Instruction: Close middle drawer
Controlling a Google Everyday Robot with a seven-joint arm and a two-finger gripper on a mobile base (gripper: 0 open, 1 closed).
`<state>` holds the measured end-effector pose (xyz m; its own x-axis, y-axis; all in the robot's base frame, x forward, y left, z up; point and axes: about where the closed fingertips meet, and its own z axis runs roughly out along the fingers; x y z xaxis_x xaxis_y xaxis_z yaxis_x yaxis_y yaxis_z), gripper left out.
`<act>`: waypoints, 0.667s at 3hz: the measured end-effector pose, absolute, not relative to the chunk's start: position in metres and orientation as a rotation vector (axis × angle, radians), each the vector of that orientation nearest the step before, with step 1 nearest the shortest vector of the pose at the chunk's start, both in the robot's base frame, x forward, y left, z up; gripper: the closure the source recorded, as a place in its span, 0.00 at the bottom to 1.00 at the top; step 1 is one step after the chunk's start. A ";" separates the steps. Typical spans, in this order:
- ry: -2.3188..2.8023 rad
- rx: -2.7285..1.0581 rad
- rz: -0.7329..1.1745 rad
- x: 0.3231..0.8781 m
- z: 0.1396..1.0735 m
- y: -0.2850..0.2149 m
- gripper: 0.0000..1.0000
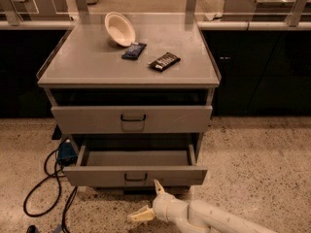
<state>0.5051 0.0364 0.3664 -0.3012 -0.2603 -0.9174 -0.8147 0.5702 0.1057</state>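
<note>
The middle drawer (99, 176) is the wide, shallow grey one with a low front panel and a small dark wire handle (135, 178). It stands pulled out and looks empty inside. My gripper (147, 202) is low, just in front of and below the drawer's front panel, a little right of the handle. It is open and empty: one cream finger (158, 187) points up toward the panel's lower edge, the other (139, 216) points left over the floor. I cannot tell whether the upper fingertip touches the panel.
Above is a drawer with a taller front panel (87, 119). The cabinet top (87, 62) carries a white bowl (119, 28) and two dark snack packets (133, 50) (164, 61). Black cables (46, 178) and a blue plug (65, 152) lie on the speckled floor at left. Dark cabinets flank both sides.
</note>
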 end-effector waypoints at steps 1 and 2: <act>1.867 -0.865 0.708 0.525 0.360 0.033 0.00; 1.867 -0.865 0.708 0.524 0.361 0.033 0.00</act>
<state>0.5241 0.0330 0.3606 -0.3208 -0.2676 -0.9086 -0.8027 0.5860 0.1108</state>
